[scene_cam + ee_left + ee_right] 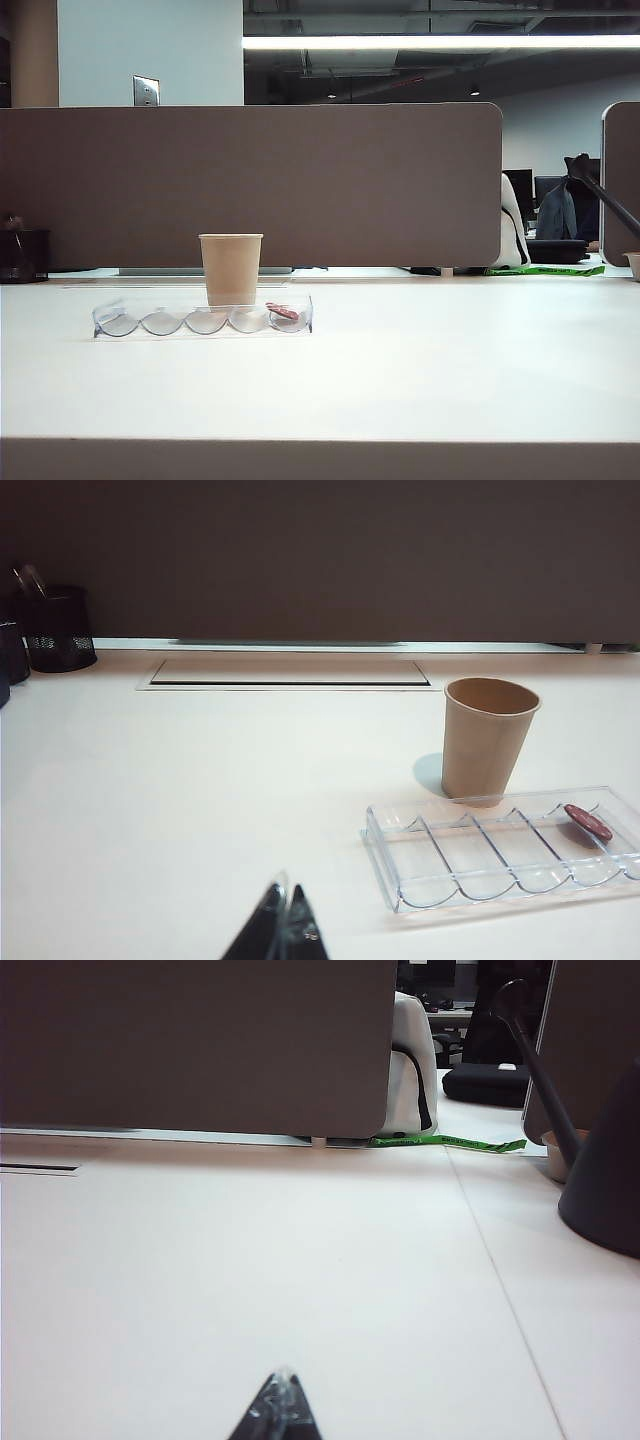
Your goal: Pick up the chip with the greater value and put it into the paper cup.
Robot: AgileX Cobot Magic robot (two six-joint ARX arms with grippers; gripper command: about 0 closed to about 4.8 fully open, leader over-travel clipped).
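The tan paper cup (231, 268) (489, 736) stands upright on the white table, just behind a clear plastic chip tray (120, 322) (405, 852). A red chip (283, 311) (587, 821) leans in the tray's end slot. The black chip with the greater value shows in no view. My left gripper (285, 892) is shut with nothing between its tips, low over the table, well short of the tray. My right gripper (284, 1377) is shut too, over bare table far from the cup. Neither gripper appears in the exterior view.
A brown partition (250, 185) runs along the table's back edge. A black mesh pen holder (24, 255) (58, 628) stands at the far left. A dark lamp base (605, 1185), a green strip (450, 1142) and a white bag (412, 1085) lie to the right.
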